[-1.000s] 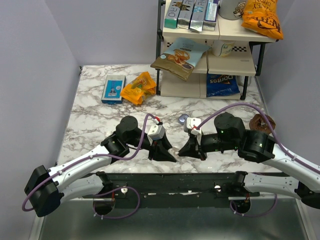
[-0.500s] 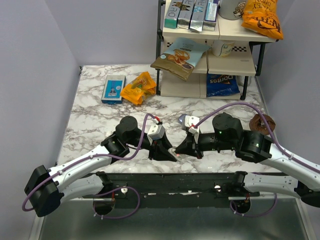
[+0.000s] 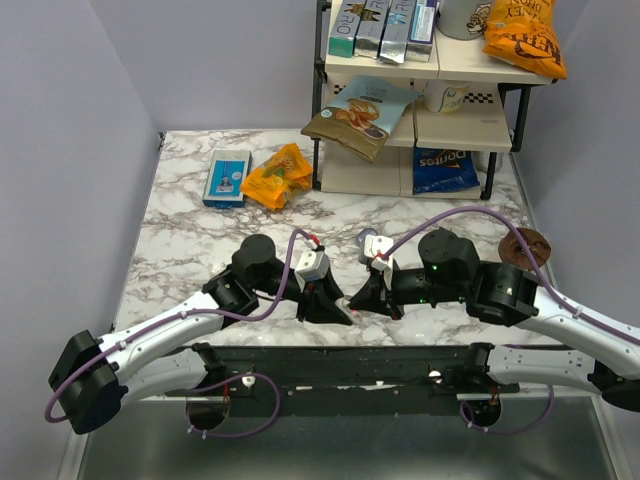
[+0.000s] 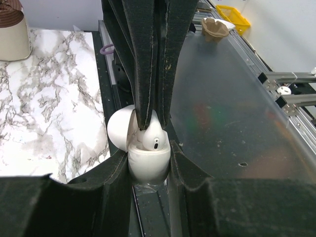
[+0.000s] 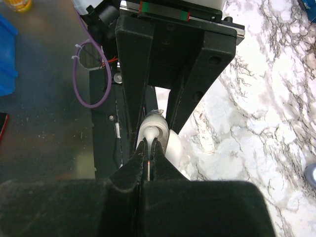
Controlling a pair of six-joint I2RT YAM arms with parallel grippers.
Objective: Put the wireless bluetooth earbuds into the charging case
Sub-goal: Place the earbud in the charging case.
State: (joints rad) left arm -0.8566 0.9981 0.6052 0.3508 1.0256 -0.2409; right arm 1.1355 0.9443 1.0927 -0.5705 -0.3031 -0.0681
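The left gripper (image 4: 148, 163) holds the white charging case (image 4: 147, 170) tipped on its side, its mouth towards the right gripper. Its fingers (image 4: 113, 173) stand narrowly apart and press on the case's two sides. The case's lid (image 4: 120, 131) is swung open and leans away to one side.

The right gripper (image 5: 149, 149) faces it from the opposite side with its fingers (image 4: 143, 74) closed almost flat together. They pinch a white earbud (image 4: 154, 138) at its upper end. The earbud's rounded body sits in the mouth of the case and touches the rim, though it is not sunk fully down.

Both grippers meet in mid-air, high above the front edge of the marble worktop (image 3: 200, 240), about midway along it, above the black rail there.

A small bluish round thing (image 3: 367, 240) lies on the marble just behind the right wrist. It may be the second earbud, but it is too small to tell.
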